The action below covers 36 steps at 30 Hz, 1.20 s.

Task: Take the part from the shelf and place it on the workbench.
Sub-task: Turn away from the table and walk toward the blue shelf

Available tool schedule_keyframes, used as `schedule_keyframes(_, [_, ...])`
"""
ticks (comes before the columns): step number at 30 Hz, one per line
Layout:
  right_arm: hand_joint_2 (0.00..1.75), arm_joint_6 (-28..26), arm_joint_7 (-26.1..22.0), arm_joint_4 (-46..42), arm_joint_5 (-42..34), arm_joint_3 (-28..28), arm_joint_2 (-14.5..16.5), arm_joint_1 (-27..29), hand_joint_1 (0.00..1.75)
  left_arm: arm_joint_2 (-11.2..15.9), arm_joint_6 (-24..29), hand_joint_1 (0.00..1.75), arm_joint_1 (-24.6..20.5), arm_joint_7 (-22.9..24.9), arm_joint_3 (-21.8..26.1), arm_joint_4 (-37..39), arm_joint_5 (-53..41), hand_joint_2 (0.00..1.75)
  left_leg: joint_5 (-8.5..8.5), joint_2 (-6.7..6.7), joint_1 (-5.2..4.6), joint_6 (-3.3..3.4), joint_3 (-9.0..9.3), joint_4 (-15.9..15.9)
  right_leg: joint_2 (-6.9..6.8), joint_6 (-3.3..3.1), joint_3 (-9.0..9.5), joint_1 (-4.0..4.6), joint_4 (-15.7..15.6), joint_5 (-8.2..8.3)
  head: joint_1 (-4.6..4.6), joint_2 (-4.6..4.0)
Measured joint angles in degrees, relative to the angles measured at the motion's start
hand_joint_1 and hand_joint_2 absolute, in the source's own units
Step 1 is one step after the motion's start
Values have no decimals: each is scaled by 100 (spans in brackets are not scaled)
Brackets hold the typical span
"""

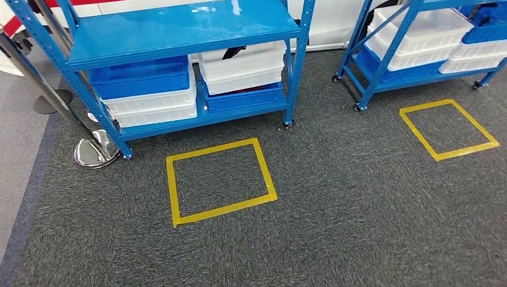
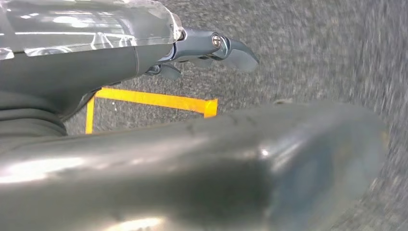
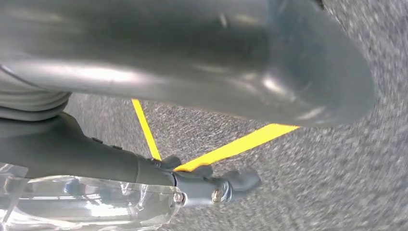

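Overhead, from the head view: blue steel shelf (image 1: 179,27) with a glossy top deck, standing on dark grey speckled carpet (image 1: 359,209). On its lower deck, a blue bin (image 1: 140,76) stacked on white ribbed bins (image 1: 152,106), beside them a white bin (image 1: 242,66) on another blue one (image 1: 242,95). Part not to be made out for certain; just a dark object (image 1: 233,52) poking from that upper white bin. In front, a yellow tape square (image 1: 220,181); further right a second square (image 1: 448,128) before a second shelf (image 1: 382,66). Chrome post base (image 1: 92,152) at the left.

Closer, from the wrists: left hand (image 2: 159,57) hanging over carpet and tape, smooth grey thumb (image 2: 216,163) apart from dark fingers (image 2: 235,50), nothing held, crinkled clear film (image 2: 86,24) over it. Right hand (image 3: 144,168) likewise empty, thumb (image 3: 216,57) spread from fingers (image 3: 240,180).
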Motion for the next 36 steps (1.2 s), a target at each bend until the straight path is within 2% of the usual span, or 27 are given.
schedule_keyframes(1, [0,7,9,0,1,-8,-1,8,0,2,2,0,-10,10,-2,0,-7,0,7,-81,1,12,-7,5,44,11,-172,-5,307,-101,1,0])
schedule_keyframes(2, [0,13,20,0,1,-18,-1,14,0,4,3,0,-14,20,-4,0,-18,0,5,-168,2,13,-8,14,61,21,-270,-12,452,-87,1,0])
schedule_keyframes(3, [0,16,31,0,0,-27,-3,17,0,4,3,0,-12,28,-7,0,-32,0,-2,-259,6,7,-6,29,77,28,-279,-23,400,40,1,0])
schedule_keyframes(5, [0,11,41,0,-19,-52,-11,20,0,4,-6,0,-5,23,-12,1,-50,0,-34,-400,18,-17,0,72,134,25,-70,-52,-182,470,3,0])
schedule_keyframes(6, [0,10,40,1,-36,-73,-15,14,0,3,-13,0,0,7,-15,2,-50,0,-61,-448,13,-44,-5,109,177,12,53,-56,-504,623,7,0])
schedule_keyframes(8, [0,14,37,1,-71,-116,-20,-24,0,5,-23,0,13,-36,-23,2,-44,0,-143,-504,2,-115,-35,150,222,-43,173,-46,-846,704,8,0])
schedule_keyframes(10, [0,24,41,1,-84,-143,-21,-58,0,9,-26,0,20,-68,-34,2,-40,0,-226,-524,7,-195,-38,140,212,-121,184,-26,-871,645,6,0])
schedule_keyframes(12, [0,43,50,0,-91,-163,-23,-51,0,22,-28,0,22,-85,-43,2,-40,0,-305,-421,21,-256,-38,262,183,-203,253,-34,-900,626,-5,0])
schedule_keyframes(13, [0,54,55,0,-94,-173,-23,-39,0,28,-31,0,17,-89,-46,2,-42,0,-399,-324,28,-283,-126,477,160,-239,297,-45,-914,616,-18,0])
schedule_keyframes(14, [0,63,62,1,-97,-181,-24,-24,0,32,-33,0,11,-91,-50,2,-42,0,-530,-216,40,-310,-290,806,135,-265,342,-48,-920,591,-32,0])
schedule_keyframes(16, [0,75,73,2,-101,-202,-24,1,0,29,-38,0,1,-88,-55,2,-46,0,-787,-91,61,-359,-771,1579,85,-285,423,-40,-920,509,-44,0])
schedule_keyframes(17, [0,78,78,2,-101,-215,-24,7,0,28,-39,0,5,-83,-57,2,-48,0,-795,-73,67,-370,-955,1808,67,-283,475,-35,-919,463,-43,0])
schedule_keyframes(18, [0,78,80,2,-101,-230,-24,11,0,27,-37,0,13,-75,-58,2,-50,0,-686,-64,67,-368,-1042,1832,53,-277,538,-33,-919,411,-43,0])
schedule_keyframes(19, [0,79,81,2,-101,-245,-24,12,0,30,-34,0,22,-68,-58,2,-49,0,-469,-60,63,-352,-1015,1630,41,-268,614,-31,-919,356,-43,0])
schedule_keyframes(21, [0,85,80,3,-99,-264,-22,16,0,45,-27,0,33,-58,-58,2,-48,0,40,-32,32,-271,-765,883,18,-240,768,-25,-925,229,-38,0])
schedule_keyframes(22, [0,89,77,4,-99,-271,-21,18,0,54,-25,0,36,-57,-58,2,-48,0,182,-16,4,-221,-647,587,13,-210,829,-26,-936,170,-33,0])
schedule_keyframes(23, [0,93,70,5,-98,-275,-19,17,0,62,-25,0,36,-55,-58,2,-49,0,231,-2,-26,-172,-567,413,5,-175,884,-29,-961,122,-27,0])
schedule_keyframes(25, [0,101,41,7,-92,-279,-16,6,0,69,-22,0,34,-51,-59,2,-48,0,156,-19,-54,-95,-464,312,0,-86,967,-35,-947,147,-21,0])
schedule_keyframes(27, [0,110,4,6,-79,-280,-15,-5,0,67,-20,0,31,-40,-58,2,-44,0,92,-51,-30,-26,-287,183,14,-20,872,-41,-617,303,-15,1])
schedule_keyframes(28, [0,119,-12,5,-72,-281,-15,-7,0,64,-20,0,28,-34,-58,2,-41,0,55,-60,-15,9,-184,128,33,-1,701,-42,-319,345,-11,1])
schedule_keyframes(29, [0,132,-24,5,-64,-281,-15,-7,0,62,-20,0,23,-29,-58,2,-40,0,11,-63,-7,36,-98,89,54,6,468,-45,13,302,-4,1])
schedule_keyframes(31, [0,158,-42,4,-53,-282,-15,1,0,60,-20,0,16,-20,-58,2,-38,0,-107,-80,-8,72,45,75,77,22,-17,-45,521,-13,9,1])
schedule_keyframes(32, [0,167,-50,2,-48,-282,-15,9,0,60,-20,0,17,-15,-58,2,-37,0,-173,-100,-8,70,122,75,80,30,-203,-46,617,-177,15,0])
schedule_keyframes(33, [0,171,-55,0,-45,-283,-16,21,0,59,-20,0,22,-10,-58,2,-35,0,-244,-121,-7,62,211,75,80,32,-324,-47,586,-257,16,0])
schedule_keyframes(34, [0,173,-60,-3,-42,-284,-17,34,0,57,-21,0,28,-6,-58,3,-33,0,-319,-141,-4,47,311,75,80,31,-378,-46,424,-208,17,0])
schedule_keyframes(35, [0,175,-62,-7,-38,-285,-19,49,0,53,-21,0,33,-4,-58,4,-29,0,-397,-156,-1,30,411,75,80,23,-376,-46,151,-4,18,0])
schedule_keyframes(36, [0,177,-63,-9,-32,-288,-20,71,0,49,-22,0,42,-3,-58,6,-24,0,-478,-163,-1,9,495,77,83,8,-356,-45,-180,366,21,0])
